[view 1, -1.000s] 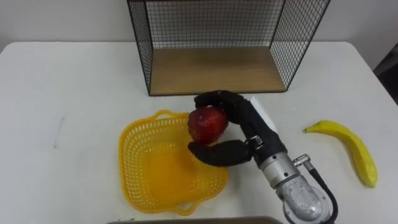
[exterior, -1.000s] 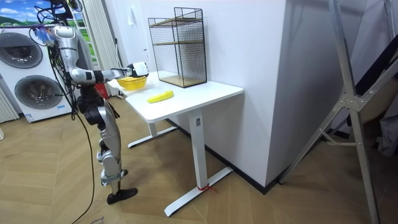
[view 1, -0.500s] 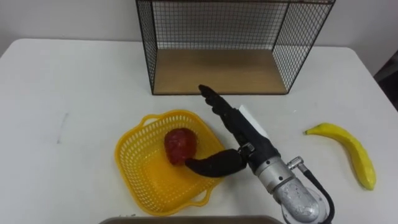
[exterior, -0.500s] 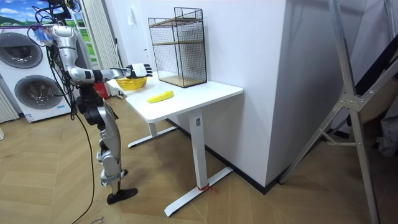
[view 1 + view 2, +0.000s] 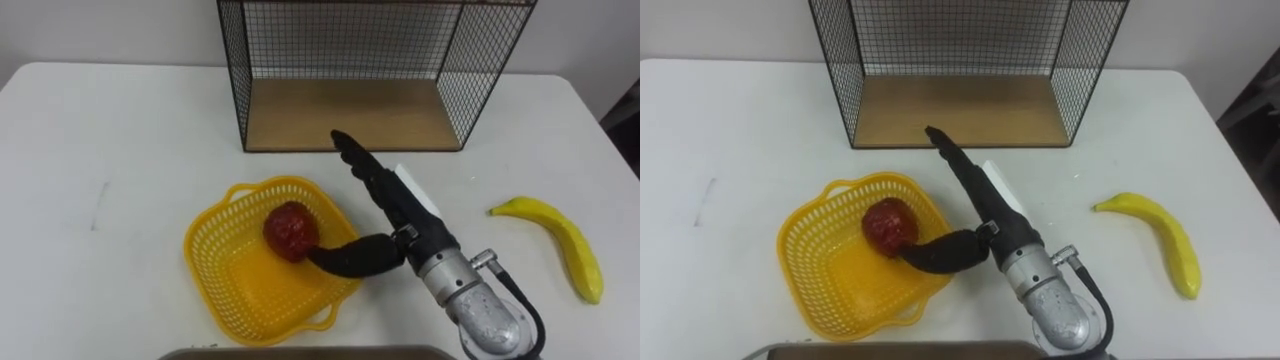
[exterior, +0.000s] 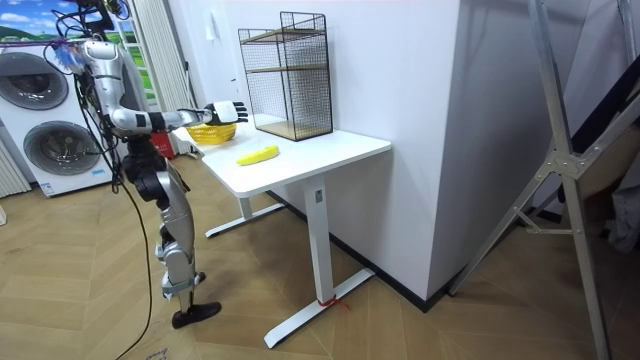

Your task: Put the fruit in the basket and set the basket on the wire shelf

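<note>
A white worktop (image 5: 120, 130) stands on a wood floor (image 6: 400, 330) near washing machines (image 6: 50, 140). The red apple (image 5: 290, 230) lies in the yellow basket (image 5: 225, 290), in front of the wire shelf (image 5: 350, 115). The right hand (image 5: 395, 210) is beside it, fingers straight, holding nothing. The banana (image 5: 562, 242) lies apart, its stem up-left and its length slanting toward the robot.

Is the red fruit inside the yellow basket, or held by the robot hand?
Inside. The red fruit lies low in the yellow basket; the right robot hand has straight fingers, not round it.
</note>
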Controlling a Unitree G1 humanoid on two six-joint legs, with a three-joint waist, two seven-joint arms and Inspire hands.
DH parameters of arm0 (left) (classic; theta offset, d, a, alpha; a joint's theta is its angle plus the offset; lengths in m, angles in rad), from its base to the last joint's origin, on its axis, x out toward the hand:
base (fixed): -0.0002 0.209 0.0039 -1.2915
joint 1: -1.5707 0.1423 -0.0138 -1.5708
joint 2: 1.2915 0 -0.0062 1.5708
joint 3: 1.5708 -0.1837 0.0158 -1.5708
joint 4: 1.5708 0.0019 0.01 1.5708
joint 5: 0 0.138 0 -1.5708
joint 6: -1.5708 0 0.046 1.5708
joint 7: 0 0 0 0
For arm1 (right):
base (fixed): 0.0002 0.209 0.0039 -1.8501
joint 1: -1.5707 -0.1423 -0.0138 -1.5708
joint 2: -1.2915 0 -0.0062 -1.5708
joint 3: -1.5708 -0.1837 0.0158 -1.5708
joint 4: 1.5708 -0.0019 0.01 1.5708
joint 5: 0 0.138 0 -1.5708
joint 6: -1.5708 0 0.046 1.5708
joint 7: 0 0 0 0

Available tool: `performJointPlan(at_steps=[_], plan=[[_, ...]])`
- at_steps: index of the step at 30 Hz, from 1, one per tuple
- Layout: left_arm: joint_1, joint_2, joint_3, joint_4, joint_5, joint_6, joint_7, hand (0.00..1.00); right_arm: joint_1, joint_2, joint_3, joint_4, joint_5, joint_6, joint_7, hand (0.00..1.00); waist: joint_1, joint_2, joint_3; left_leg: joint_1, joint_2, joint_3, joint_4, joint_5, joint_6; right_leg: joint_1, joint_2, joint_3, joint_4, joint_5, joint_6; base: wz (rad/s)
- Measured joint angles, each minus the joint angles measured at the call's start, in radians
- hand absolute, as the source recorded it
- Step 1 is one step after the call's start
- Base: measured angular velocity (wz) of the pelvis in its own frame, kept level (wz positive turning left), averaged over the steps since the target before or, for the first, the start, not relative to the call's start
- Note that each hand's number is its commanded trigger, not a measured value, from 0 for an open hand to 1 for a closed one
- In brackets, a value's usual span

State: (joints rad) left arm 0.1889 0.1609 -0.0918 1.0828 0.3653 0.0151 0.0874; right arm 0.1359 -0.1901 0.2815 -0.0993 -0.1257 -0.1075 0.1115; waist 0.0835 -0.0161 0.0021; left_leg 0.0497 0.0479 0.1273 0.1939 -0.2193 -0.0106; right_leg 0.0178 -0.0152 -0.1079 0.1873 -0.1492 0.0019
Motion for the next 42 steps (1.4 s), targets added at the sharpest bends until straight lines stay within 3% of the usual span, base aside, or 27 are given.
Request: performJointPlan(at_steps=[3,10,17,22,28,31,37,42], plan=[[0.001,0.005,0.000,-0.001,0.000,0.000,-0.009,0.00,0.000,0.003,-0.003,-0.001,0.008,0.000,0.000,0.00,0.000,-0.002,-0.0013,0.003,0.000,0.003,-0.005,0.000,0.000,-0.002,0.000,0.001,0.000,0.000,0.000,-0.02],[0.005,0.006,-0.001,0.012,-0.006,-0.020,-0.003,0.00,-0.001,0.000,-0.086,-0.079,0.241,-0.007,-0.034,0.00,-0.005,0.003,0.0021,0.013,0.001,0.009,-0.010,0.000,0.000,0.003,0.000,0.003,0.000,0.000,0.000,-0.02],[0.038,0.004,0.021,0.018,0.000,-0.033,-0.002,0.00,-0.003,0.001,-0.216,-0.176,0.248,-0.033,-0.076,0.00,-0.032,-0.001,-0.0006,0.016,0.001,0.013,-0.013,0.000,0.000,0.002,0.001,0.008,0.000,0.000,0.000,-0.02],[0.043,0.005,0.024,0.023,0.000,-0.041,0.010,0.00,-0.009,-0.001,-0.250,-0.177,0.239,-0.035,-0.130,0.00,-0.050,-0.002,-0.0008,0.022,0.002,0.023,-0.013,0.000,0.000,0.003,0.002,0.017,0.002,0.000,0.000,-0.06],[0.048,0.003,0.098,0.034,0.000,-0.042,0.008,0.00,-0.009,-0.006,-0.338,-0.175,0.195,-0.035,-0.218,0.00,-0.054,-0.013,-0.0002,0.030,0.001,0.032,-0.024,0.000,0.000,0.002,0.004,0.027,0.000,0.000,0.000,-0.05],[0.064,0.004,0.108,0.033,0.000,-0.036,0.008,0.00,-0.011,-0.022,-0.375,-0.136,0.184,-0.037,-0.286,0.00,-0.065,-0.021,-0.0035,0.030,0.000,0.031,-0.024,0.000,0.000,0.004,0.003,0.026,-0.002,-0.001,0.001,0.00],[0.069,0.007,0.131,0.032,-0.001,-0.036,0.010,0.00,-0.012,-0.078,-0.408,-0.037,0.150,-0.034,-0.364,0.00,-0.080,-0.034,0.0021,0.031,0.000,0.033,-0.026,0.000,0.000,0.003,0.003,0.029,-0.001,-0.001,0.002,0.00],[0.071,0.016,0.152,0.032,-0.001,-0.032,0.010,0.00,-0.026,-0.131,-0.449,0.057,0.124,-0.022,-0.401,0.00,-0.077,-0.060,0.0041,0.037,-0.001,0.034,-0.026,0.001,0.001,0.002,0.002,0.028,0.001,-0.001,0.002,0.00]])
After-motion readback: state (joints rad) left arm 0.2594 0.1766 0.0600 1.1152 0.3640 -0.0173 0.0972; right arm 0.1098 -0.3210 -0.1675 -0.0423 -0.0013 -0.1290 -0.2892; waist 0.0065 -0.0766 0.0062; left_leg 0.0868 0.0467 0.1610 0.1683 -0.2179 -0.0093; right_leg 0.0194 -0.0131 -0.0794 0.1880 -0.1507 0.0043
